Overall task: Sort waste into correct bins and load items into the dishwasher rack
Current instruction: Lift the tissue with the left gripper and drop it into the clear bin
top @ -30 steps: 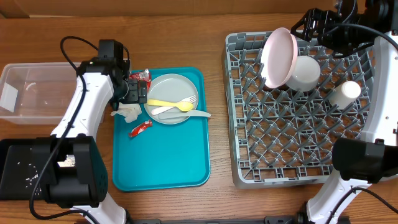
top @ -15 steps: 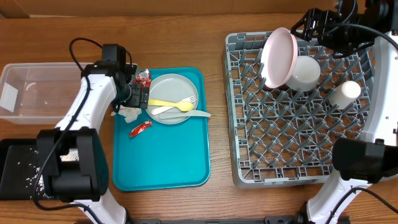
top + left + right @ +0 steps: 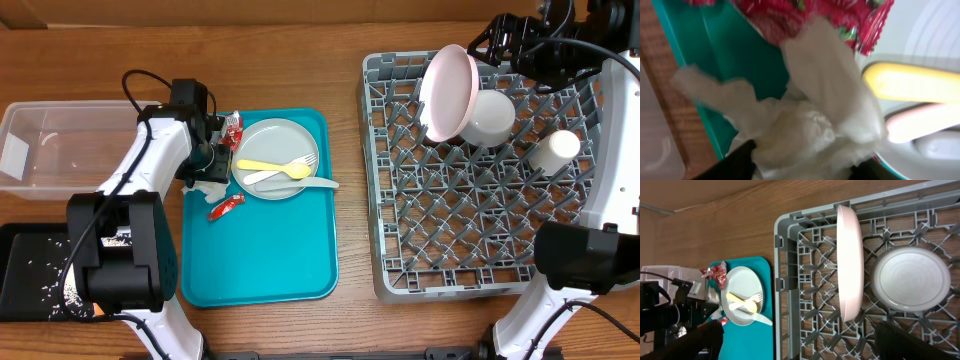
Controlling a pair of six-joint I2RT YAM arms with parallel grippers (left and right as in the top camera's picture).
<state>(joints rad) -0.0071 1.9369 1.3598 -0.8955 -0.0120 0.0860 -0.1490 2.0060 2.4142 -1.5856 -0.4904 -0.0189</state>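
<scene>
Crumpled napkin (image 3: 805, 125) on the teal tray's (image 3: 270, 260) left edge, left gripper (image 3: 212, 165) straddling it (can't tell if it's pinching), might drag the touching red wrapper (image 3: 805, 15) along; right gripper (image 3: 490, 42) gapes empty, well right of the tray.

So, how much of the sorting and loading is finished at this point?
Done: the pink plate, bowl and cup are in the rack; rice grains lie in the black tray. In hand: the left gripper is around the napkin, firm grip unclear. Left: the grey plate with yellow spoon and white cutlery, and two red wrappers beside it.
</scene>
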